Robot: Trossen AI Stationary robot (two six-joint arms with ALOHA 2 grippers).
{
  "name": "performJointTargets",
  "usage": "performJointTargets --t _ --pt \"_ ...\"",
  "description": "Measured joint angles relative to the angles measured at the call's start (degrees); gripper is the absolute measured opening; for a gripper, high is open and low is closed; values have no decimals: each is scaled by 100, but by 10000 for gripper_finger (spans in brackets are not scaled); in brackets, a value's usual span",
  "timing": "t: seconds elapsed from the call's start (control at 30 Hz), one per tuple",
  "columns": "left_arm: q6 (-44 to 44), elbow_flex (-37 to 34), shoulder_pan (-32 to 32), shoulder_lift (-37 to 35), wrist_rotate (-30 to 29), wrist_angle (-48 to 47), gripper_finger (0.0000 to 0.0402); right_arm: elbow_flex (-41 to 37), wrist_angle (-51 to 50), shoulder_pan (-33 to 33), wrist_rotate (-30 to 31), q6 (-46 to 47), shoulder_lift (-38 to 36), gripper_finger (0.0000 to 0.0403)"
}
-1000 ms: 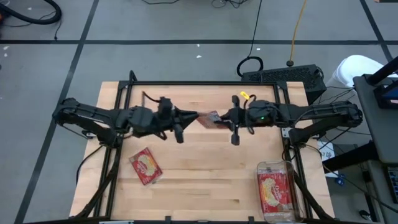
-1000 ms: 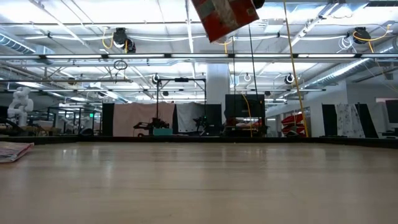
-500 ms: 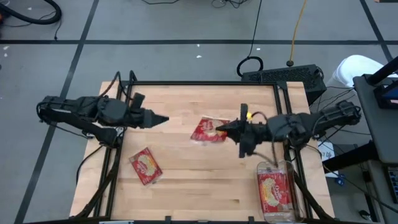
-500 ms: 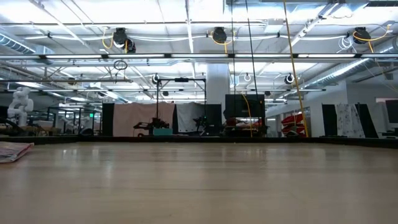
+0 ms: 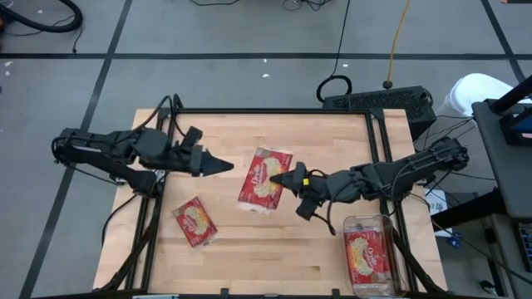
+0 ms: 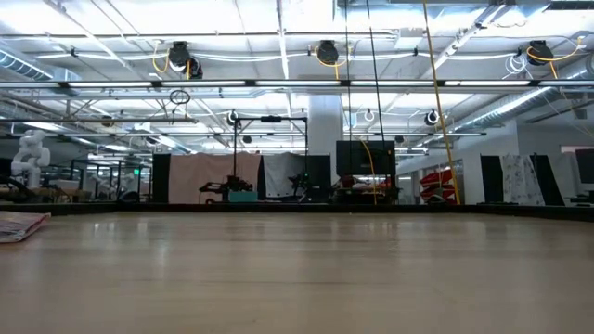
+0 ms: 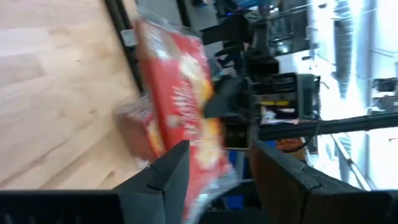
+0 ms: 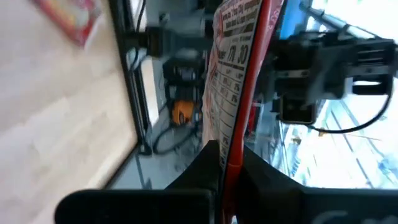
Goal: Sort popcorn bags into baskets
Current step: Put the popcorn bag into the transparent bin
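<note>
Red bag held: a popcorn bag (image 5: 265, 179) hangs above the middle of the table (image 5: 274, 249), picture face up in the high view; it is pinched by one edge in the right gripper (image 5: 290, 178), whose fingers are clenched on it; the right wrist view shows the bag (image 8: 235, 81) edge-on, its printed grey-white panel visible, running down between the two dark fingers (image 8: 264, 180)

Left gripper: the left gripper (image 5: 223, 167) sits over the table's left half, pointing at the held bag and apart from it; its fingers (image 7: 168, 177) stand parted and grasp nothing; the left wrist view looks past them at the bag (image 7: 183, 106), blurred, with the right arm dark behind it

Second bag: a bag (image 5: 194, 222) lies flat on the wood near the front-left corner, picture face up, tilted against the table's edges; in the low view it shows as a flat red sliver (image 6: 20, 225) at the left edge

Bin: a clear bin (image 5: 369, 256) sits at the front-right corner, long side running front to back; one bag (image 5: 367, 254) lies inside it, picture face up

Low view: bare wooden table top; neither gripper shows in it
</note>
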Motion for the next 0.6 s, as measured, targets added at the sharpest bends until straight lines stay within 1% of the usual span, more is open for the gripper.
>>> performJointTargets --t 0.1,0.17,0.27,0.33,0.4,0.5,0.6 --pt "-95 3 -21 198 -6 30 194 0 -10 2 398 -273 47 7" --pt "-184 1 -44 366 -116 29 212 -2 -10 -4 820 -338 48 7" --pt "-397 1 -114 571 -725 19 230 0 -16 -28 1866 -330 35 7" --pt "-496 0 -154 701 -1223 38 233 0 -38 -90 2365 -377 17 7" --pt "-569 -2 -160 876 -1626 216 232 -2 -123 -107 2600 -386 -44 7" --pt "-476 -2 -97 1145 -1993 756 226 0 -77 -187 2618 -237 -95 7" --pt "-302 -1 7 1462 -2305 1537 224 0 -94 -272 2658 -173 -81 7"
